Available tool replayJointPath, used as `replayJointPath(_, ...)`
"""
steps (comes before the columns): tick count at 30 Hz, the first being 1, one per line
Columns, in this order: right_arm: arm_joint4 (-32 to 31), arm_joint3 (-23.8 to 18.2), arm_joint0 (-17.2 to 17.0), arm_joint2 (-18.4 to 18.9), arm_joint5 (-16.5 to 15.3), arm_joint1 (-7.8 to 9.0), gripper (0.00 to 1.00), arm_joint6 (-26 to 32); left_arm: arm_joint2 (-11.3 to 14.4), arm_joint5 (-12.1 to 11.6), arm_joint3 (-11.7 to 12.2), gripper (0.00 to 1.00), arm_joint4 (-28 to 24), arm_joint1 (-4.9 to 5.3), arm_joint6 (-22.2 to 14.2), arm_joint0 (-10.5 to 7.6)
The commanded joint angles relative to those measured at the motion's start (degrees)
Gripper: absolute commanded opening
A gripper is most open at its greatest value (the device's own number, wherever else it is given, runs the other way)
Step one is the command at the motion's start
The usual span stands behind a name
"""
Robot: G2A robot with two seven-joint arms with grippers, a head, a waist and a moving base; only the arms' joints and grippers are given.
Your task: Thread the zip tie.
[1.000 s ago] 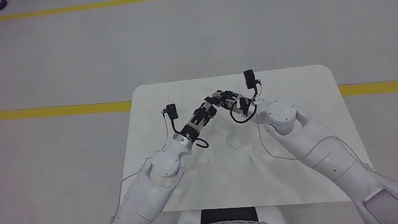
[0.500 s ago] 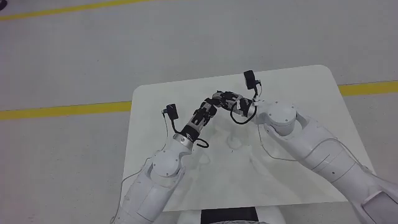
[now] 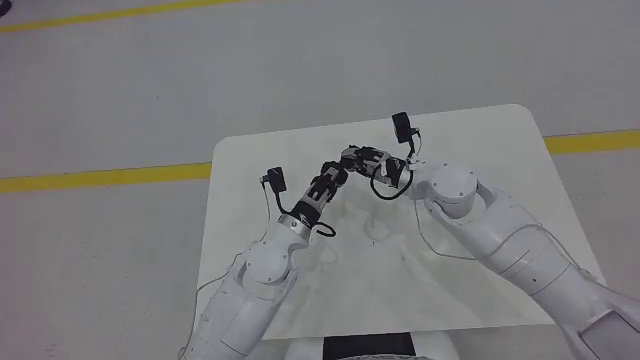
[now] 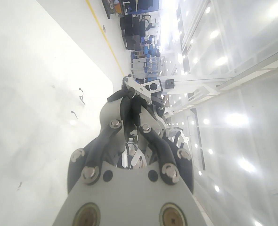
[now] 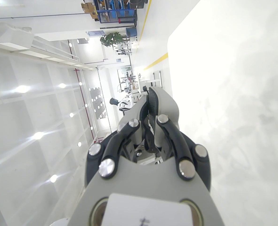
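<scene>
Both grippers meet above the far middle of the white table (image 3: 480, 140). A black cable makes a small loop beside each of them. My left gripper (image 3: 349, 157) comes from the near left and is shut on the black zip tie strands (image 4: 129, 109). The right gripper (image 4: 141, 90) sits directly beyond its fingertips. My right gripper (image 3: 388, 168) comes from the right, and its fingers are closed on a ribbed black strip of the zip tie (image 5: 151, 102). The spot where the two ends meet is hidden between the fingers.
A few small dark bits (image 4: 82, 96) lie on the table near the grippers. The table's rounded far corner (image 5: 170, 38) is close by, with a yellow floor line (image 3: 100, 177) beyond.
</scene>
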Motion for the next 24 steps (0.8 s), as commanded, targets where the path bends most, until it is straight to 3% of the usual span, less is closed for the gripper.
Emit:
replayJointPath(1,-0.26,-0.03,-0.16,0.25,0.03,-0.11,0.00,0.19,-0.01,0.02,0.07,0.00,0.10,-0.01,0.09,0.05)
replayJointPath(2,-0.51,-0.03,-0.21,0.36,0.12,-0.15,0.60,0.18,-0.02,0.04,0.09,0.00,0.14,-0.01,0.13,0.06)
replayJointPath(3,-0.80,-0.10,-0.34,0.50,0.29,-0.21,1.00,0.07,-0.06,0.04,0.08,0.00,0.14,-0.02,0.18,0.09)
replayJointPath(13,-4.47,-1.64,-2.83,5.10,0.59,0.54,1.00,-0.26,-2.41,0.95,-1.66,0.00,-3.97,0.20,-1.13,1.10)
replayJointPath(24,-8.86,-3.83,-7.69,12.59,-2.83,2.26,1.00,2.38,-8.35,4.49,-3.74,0.00,-11.82,1.39,-10.78,3.45)
